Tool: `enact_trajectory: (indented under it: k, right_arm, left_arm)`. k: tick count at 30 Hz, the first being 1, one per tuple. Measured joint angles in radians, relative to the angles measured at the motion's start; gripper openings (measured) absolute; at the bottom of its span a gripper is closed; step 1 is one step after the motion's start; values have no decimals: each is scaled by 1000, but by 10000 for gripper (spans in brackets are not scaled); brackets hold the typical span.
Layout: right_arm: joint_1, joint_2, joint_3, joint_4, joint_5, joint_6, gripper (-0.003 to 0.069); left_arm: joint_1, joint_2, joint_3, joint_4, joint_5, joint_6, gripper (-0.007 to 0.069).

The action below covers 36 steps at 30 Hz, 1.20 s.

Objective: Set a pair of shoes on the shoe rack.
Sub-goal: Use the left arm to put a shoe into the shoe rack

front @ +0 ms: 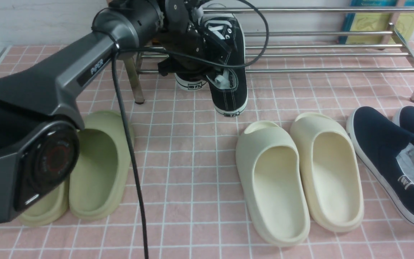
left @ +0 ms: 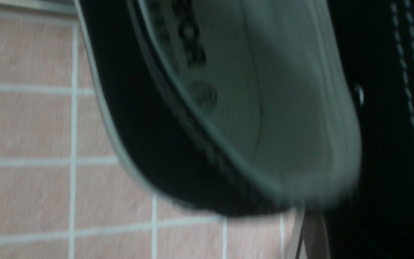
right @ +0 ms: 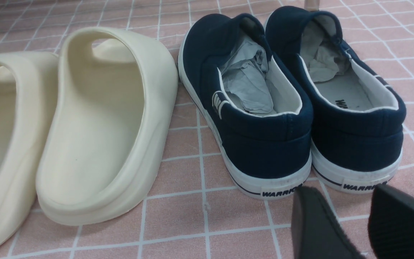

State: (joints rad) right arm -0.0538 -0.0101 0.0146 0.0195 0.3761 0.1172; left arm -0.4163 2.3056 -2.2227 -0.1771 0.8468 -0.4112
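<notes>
In the front view my left gripper [front: 207,50] holds only the right shoe of the pair at the left end of the shoe rack [front: 318,54]. They are black canvas sneakers with white laces. Their toes point over the chrome bars and their heels hang tilted down past the front bar, above the floor. My wrist hides the exact grip. The left wrist view is blurred: one sneaker's pale insole [left: 264,90] fills it, with black stitched canvas [left: 390,126] beside it. My right gripper [right: 350,223] is open and empty, low over the tiles behind the navy slip-ons.
A pair of olive-green slides [front: 99,169] lies on the pink tiled floor at the left. Cream slides [front: 271,180] lie in the middle and navy slip-ons [front: 386,158] stuffed with paper at the right. A black cable [front: 135,162] hangs from my left arm.
</notes>
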Motion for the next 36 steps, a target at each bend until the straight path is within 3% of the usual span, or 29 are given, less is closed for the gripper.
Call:
enact_trajectory:
  k: [6, 14, 18, 19, 23, 26, 29, 36]
  right_arm:
    - [0, 0, 0, 0, 0, 0, 240]
    - [0, 0, 0, 0, 0, 0, 240]
    - [0, 0, 0, 0, 0, 0, 240]
    - [0, 0, 0, 0, 0, 0, 240]
    - [0, 0, 0, 0, 0, 0, 240]
    - [0, 0, 0, 0, 0, 0, 240]
    - [0, 0, 0, 0, 0, 0, 240]
    - [0, 0, 0, 0, 0, 0, 240]
  left_arm:
    - [10, 98, -140, -38, 27, 28, 33]
    - [10, 106, -149, -52, 33, 73, 71]
    - [12, 105, -154, -58, 20, 79, 197]
    - [12, 105, -154, -59, 18, 79, 197]
    - [20, 84, -157, -52, 2, 79, 350]
    - [22, 72, -166, -42, 20, 83, 381]
    - [22, 57, -167, -34, 46, 98, 379]
    - [20, -33, -172, 19, 199, 240, 221]
